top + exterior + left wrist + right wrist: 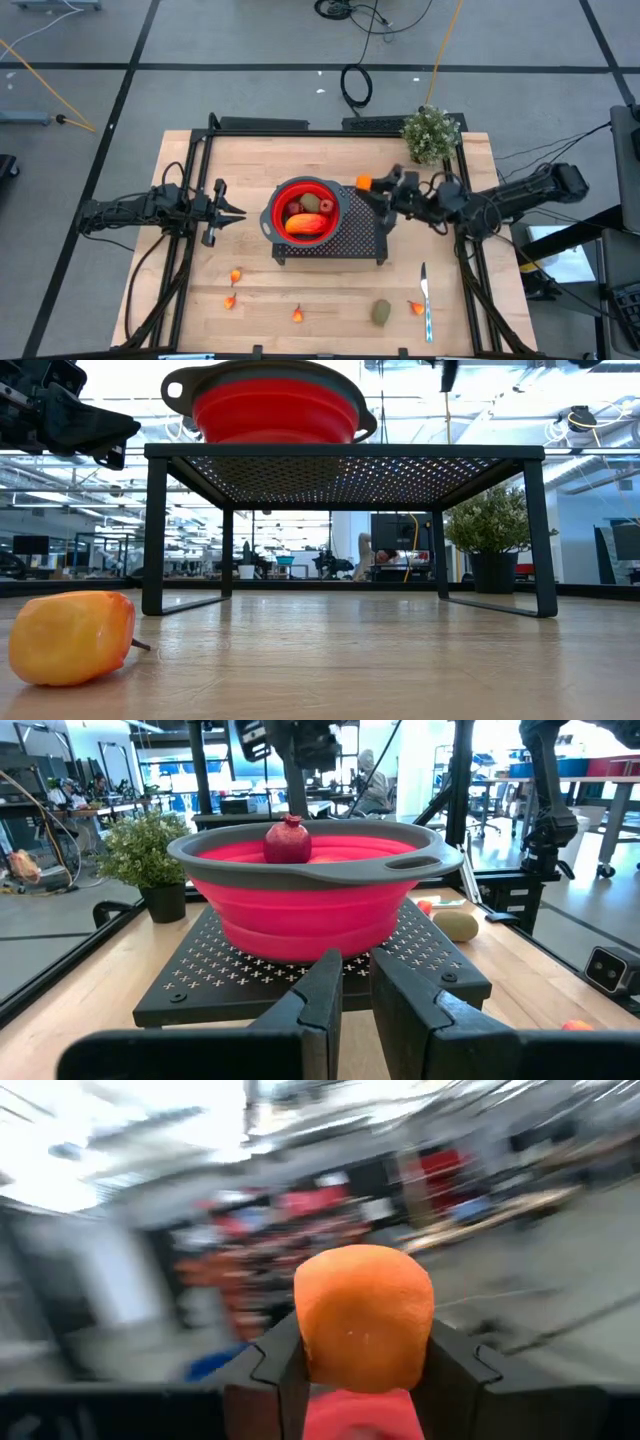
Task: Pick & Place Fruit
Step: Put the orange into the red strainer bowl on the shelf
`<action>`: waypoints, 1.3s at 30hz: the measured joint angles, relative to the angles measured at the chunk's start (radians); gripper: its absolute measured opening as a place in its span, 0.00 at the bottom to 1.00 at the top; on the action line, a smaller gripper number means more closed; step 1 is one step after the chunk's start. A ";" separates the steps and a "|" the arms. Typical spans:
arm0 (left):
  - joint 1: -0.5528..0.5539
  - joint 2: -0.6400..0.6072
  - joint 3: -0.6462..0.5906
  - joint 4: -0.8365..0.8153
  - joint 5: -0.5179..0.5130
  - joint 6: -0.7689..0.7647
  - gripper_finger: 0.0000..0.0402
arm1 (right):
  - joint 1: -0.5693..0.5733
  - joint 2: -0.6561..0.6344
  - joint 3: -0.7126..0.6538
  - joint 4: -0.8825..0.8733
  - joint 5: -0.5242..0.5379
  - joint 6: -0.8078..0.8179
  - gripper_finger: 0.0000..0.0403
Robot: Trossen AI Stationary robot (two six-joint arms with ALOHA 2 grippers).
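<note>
A pale wooden table (pixel 330 300) stands on a grey floor crossed by dark lines, with cables trailing beyond its far edge. Near the left edge, the left gripper (pixel 232 211) hangs above the wood, its fingers (pixel 318 1005) nearly together with only a thin gap and nothing between them, pointing toward the bowl. Along the front edge lie small orange bits: two (pixel 234 276) toward the left and one (pixel 297 314) nearer the middle. At the table's centre a black perforated rack (pixel 350 238) carries a red bowl (pixel 303 214) with a grey rim. In the bowl rest a long orange piece (pixel 308 224), two dark red round ones (pixel 288 840) and a brownish-green oval (pixel 310 204). Just right of the bowl, over the rack's far right corner, the right gripper (pixel 372 186) is closed on an orange fruit (pixel 365 1318), clamped between both fingers. A potted plant (pixel 432 133) sits at the far right corner. Toward the front right lie a brownish-green oval (pixel 381 312), another orange bit (pixel 416 307) and a utensil (pixel 426 300) with a light-blue handle.
</note>
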 joint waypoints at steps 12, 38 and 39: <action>0.000 0.000 0.000 0.000 0.000 0.000 0.14 | -0.201 0.000 0.000 -0.001 -0.631 0.517 0.32; 0.000 0.000 0.000 0.000 0.000 0.000 0.14 | -0.220 0.151 0.350 -0.522 -0.656 0.254 0.32; 0.000 0.000 0.000 0.000 0.000 0.000 0.14 | -0.220 0.167 0.372 -0.546 -0.656 0.238 0.32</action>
